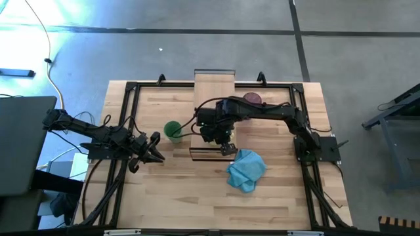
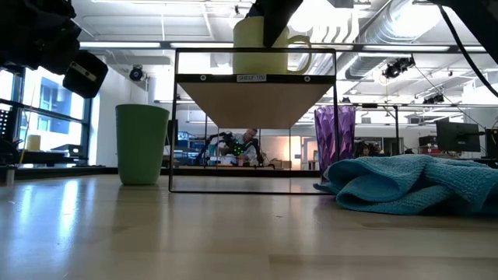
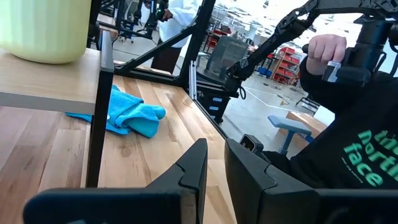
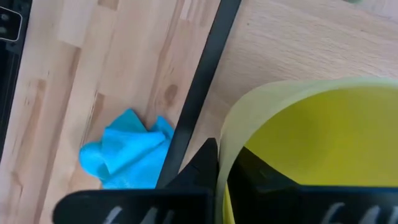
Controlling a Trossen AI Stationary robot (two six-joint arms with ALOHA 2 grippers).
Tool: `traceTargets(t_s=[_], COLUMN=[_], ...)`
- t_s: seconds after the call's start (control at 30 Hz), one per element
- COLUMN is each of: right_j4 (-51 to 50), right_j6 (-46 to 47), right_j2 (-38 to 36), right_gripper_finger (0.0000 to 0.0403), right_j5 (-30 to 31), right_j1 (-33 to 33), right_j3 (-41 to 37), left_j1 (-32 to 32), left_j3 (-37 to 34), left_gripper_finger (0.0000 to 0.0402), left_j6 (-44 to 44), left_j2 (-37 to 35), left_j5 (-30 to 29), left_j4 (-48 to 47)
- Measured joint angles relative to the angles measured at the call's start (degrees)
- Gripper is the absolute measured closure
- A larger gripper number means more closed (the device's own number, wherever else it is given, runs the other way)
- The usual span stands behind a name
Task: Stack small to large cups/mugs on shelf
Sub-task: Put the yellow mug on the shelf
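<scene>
The short yellow mug [image 2: 261, 47] stands on the near end of the light-wood shelf [image 1: 214, 85], its handle [image 2: 299, 50] showing to the right in the low view. My right gripper [image 4: 224, 168] comes down on it from above and is shut on its wall. The green cup [image 1: 173, 130] stands on the table left of the shelf. The purple tumbler [image 1: 252, 98] stands to the shelf's right, near the far end. My left gripper [image 1: 156, 148] waits left of the green cup, its fingers shut to a narrow slit and holding nothing. My right gripper pinches the yellow mug's wall at the rim [image 4: 225, 134], one finger [image 4: 202, 165] outside and the other finger [image 4: 261, 177] inside the hollow. The fingers point down from above. The mug is upright, and its base [image 3: 43, 57] appears to rest on the shelf board.
A crumpled blue cloth [image 1: 246, 169] lies on the table just off the shelf's near right corner. The shelf's dark frame legs [image 2: 173, 124] stand on the tabletop. A person's hand [image 3: 323, 53] and black sleeve show beyond the table's near edge. Bare wood lies toward the near edge.
</scene>
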Motion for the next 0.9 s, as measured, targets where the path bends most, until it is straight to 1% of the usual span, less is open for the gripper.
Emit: traceTargets(t_s=[0.5, 0.9], right_j4=[0.0, -0.2], right_j6=[0.3, -3.4], right_j2=[0.1, 0.1], right_gripper_finger=[0.04, 0.04], right_j5=[0.4, 1.1], right_j1=[0.0, 0.0], right_j3=[0.0, -0.1], left_j1=[0.0, 0.0], left_j3=[0.0, 0.0], left_gripper_finger=[0.0355, 0.0355], left_j6=[0.0, 0.0], left_j2=[0.0, 0.0], left_j5=[-0.4, -0.4], left_j4=[0.0, 0.0])
